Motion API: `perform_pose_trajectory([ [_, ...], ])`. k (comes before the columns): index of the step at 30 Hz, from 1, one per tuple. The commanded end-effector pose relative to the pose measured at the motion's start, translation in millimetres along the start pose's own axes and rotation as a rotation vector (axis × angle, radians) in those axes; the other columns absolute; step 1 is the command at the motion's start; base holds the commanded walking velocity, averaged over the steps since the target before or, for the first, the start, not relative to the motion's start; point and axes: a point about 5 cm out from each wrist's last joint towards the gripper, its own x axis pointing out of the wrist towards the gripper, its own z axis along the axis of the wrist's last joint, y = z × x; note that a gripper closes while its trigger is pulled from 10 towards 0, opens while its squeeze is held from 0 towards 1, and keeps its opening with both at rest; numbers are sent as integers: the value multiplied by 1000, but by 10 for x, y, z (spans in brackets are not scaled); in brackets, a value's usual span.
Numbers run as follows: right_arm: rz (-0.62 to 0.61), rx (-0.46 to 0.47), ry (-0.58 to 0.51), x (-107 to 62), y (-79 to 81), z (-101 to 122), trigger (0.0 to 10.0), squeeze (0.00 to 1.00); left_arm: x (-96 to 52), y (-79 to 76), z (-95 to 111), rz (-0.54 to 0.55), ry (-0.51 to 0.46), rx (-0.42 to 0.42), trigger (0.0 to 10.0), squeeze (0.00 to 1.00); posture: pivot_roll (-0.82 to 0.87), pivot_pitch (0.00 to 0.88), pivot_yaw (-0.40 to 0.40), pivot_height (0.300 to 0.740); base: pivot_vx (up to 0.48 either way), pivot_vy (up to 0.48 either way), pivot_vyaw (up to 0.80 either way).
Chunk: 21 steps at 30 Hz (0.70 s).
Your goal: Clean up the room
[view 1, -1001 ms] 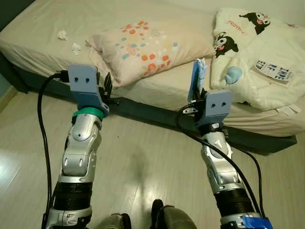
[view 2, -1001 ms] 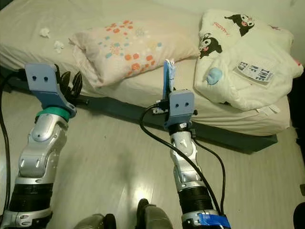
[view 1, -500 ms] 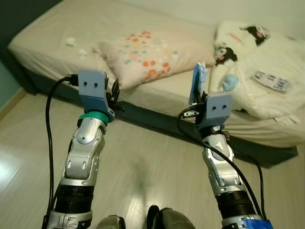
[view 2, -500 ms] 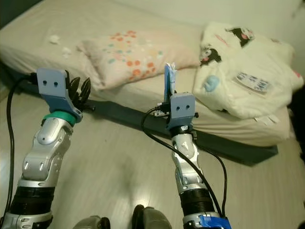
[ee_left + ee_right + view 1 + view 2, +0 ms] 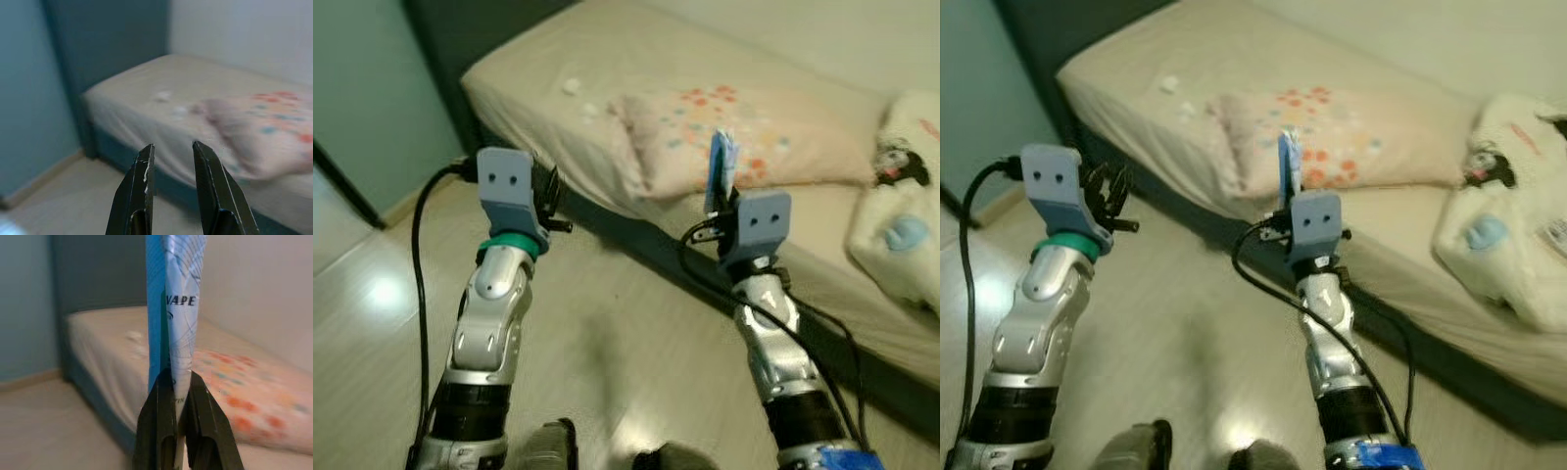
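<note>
A bed (image 5: 558, 93) with a beige sheet stands by the teal wall. On the bed lies a pillow (image 5: 744, 137) dotted orange and blue, with two crumpled white tissues (image 5: 572, 85) near it toward the bed's head. The right gripper (image 5: 177, 382), raised before the bed, has its fingers clamped on a flat blue-and-white packet (image 5: 176, 298) printed "VAPE", held upright. The left gripper (image 5: 171, 152), near the bed's edge, holds nothing, fingers slightly parted.
</note>
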Motion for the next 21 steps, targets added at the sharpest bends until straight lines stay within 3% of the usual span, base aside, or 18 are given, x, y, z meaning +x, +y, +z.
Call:
perform_pose_trajectory([
  [1,-29,-10,22,-54,-104,-57,10000,0,-23,-69,-43,-18,16,-3,10000,0,-10,88,-25,740,0,0,644],
  [10,49,31,21,-66,-18,-56,10000,0,-23,-97,-113,-45,74,-56,10000,0,-10,88,-25,740,0,0,631],
  [13,125,36,64,-113,98,-137,10000,0,-92,-117,-304,-71,134,7,10000,0,-12,84,-22,740,0,0,625],
  [16,179,61,101,-174,197,-209,10000,0,-201,-51,-557,-23,219,52,10000,0,-12,83,-18,740,0,0,625],
  [21,167,72,110,-177,188,-226,10000,0,-253,-7,-637,-1,244,70,10000,0,-8,82,-17,740,0,0,625],
])
